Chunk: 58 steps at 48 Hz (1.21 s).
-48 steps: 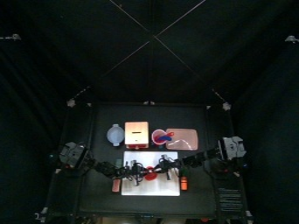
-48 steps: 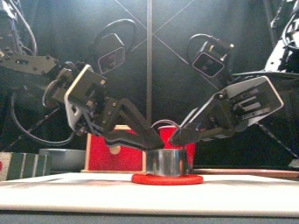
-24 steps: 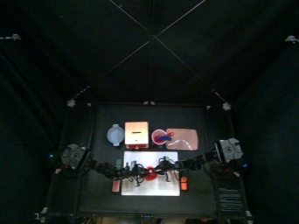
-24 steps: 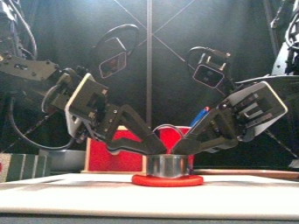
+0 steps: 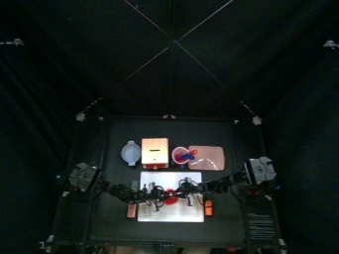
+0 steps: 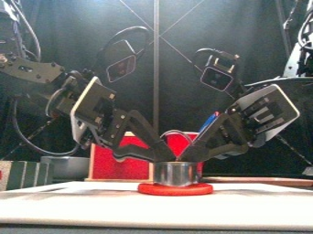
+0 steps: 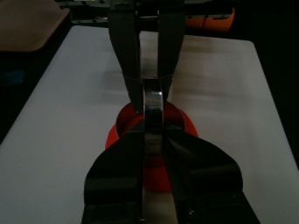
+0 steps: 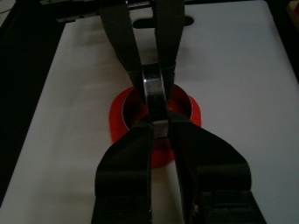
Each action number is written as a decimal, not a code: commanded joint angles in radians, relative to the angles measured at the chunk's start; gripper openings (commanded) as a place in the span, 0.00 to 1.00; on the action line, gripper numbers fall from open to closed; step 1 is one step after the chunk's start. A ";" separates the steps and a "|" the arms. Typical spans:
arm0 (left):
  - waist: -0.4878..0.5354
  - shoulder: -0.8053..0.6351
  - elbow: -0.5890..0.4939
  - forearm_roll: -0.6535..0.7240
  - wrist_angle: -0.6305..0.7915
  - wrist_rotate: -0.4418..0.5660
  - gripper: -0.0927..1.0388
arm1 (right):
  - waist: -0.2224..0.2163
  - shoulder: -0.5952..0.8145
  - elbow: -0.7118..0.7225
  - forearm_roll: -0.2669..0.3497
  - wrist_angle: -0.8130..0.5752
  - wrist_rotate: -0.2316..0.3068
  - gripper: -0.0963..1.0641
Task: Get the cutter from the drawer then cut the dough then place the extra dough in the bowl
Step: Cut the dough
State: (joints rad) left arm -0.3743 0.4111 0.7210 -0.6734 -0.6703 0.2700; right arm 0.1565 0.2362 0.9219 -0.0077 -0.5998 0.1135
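The round metal cutter (image 6: 174,170) stands upright on a flat red dough disc (image 6: 174,188), on the white cutting board (image 6: 73,196). My left gripper (image 6: 156,157) reaches down from the left and is shut on the cutter's rim. My right gripper (image 6: 195,156) grips the rim from the opposite side. In the left wrist view the left gripper (image 7: 149,94) pinches the rim edge-on, with red dough (image 7: 121,137) beneath. In the right wrist view the right gripper (image 8: 156,85) does the same over the dough (image 8: 121,122). The cutter hides the dough's middle.
Behind the board stand the wooden box (image 5: 155,151) with its red drawer front (image 6: 123,164), the blue-grey bowl (image 5: 129,153) at back left, and the red cup holding toys and the pink tray (image 5: 201,156) at back right. An orange toy (image 5: 205,207) lies at the board's right edge.
Both arms have sunk slightly toward the board. The cutter stays in place on the dough, held by both grippers.
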 commanded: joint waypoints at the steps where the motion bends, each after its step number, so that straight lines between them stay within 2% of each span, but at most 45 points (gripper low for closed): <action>1: -0.018 0.008 0.006 0.012 0.074 -0.002 0.57 | 0.006 0.037 -0.011 0.005 0.052 0.015 0.47; 29: 0.025 -0.098 0.005 0.095 0.046 -0.002 0.59 | 0.008 -0.023 -0.067 0.005 0.175 0.008 0.49; 37: 0.051 -0.118 0.003 0.109 0.044 -0.002 0.67 | 0.006 -0.023 -0.092 0.008 0.219 0.006 0.49; 46: 0.051 -0.146 0.000 0.118 0.014 -0.002 0.81 | 0.006 -0.023 -0.103 0.009 0.249 0.006 0.53; 58: 0.051 -0.242 0.074 0.117 -0.063 -0.003 0.83 | 0.005 -0.023 -0.106 0.008 0.252 0.006 0.54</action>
State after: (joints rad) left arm -0.3252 0.2178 0.7823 -0.5584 -0.7133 0.2669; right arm 0.1626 0.2071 0.8130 -0.0015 -0.3758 0.1135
